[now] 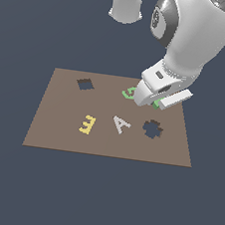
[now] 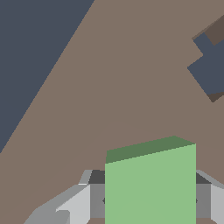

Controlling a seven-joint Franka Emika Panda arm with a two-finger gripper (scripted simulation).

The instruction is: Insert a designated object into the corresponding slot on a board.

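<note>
The light-green square block point(image 2: 150, 183) sits between the two fingers of my gripper point(image 2: 150, 202), whose grey pads point(image 2: 97, 200) press on its sides. In the exterior view only a sliver of the block point(image 1: 156, 105) shows under the gripper point(image 1: 153, 104), which hangs low over the far right part of the brown board point(image 1: 57, 127), just beside the green letter G point(image 1: 129, 92). The small dark square slot point(image 1: 85, 84) lies in the board's far left part, well away from the gripper towards the exterior view's left. I cannot tell whether the block touches the board point(image 2: 109, 87).
A yellow E point(image 1: 87, 125) and a white A point(image 1: 121, 124) lie in the board's near row. The dark jagged flower-shaped hole point(image 1: 152, 129) point(image 2: 210, 65) is just in front of the gripper. The arm's base point(image 1: 126, 6) stands behind the board on dark floor.
</note>
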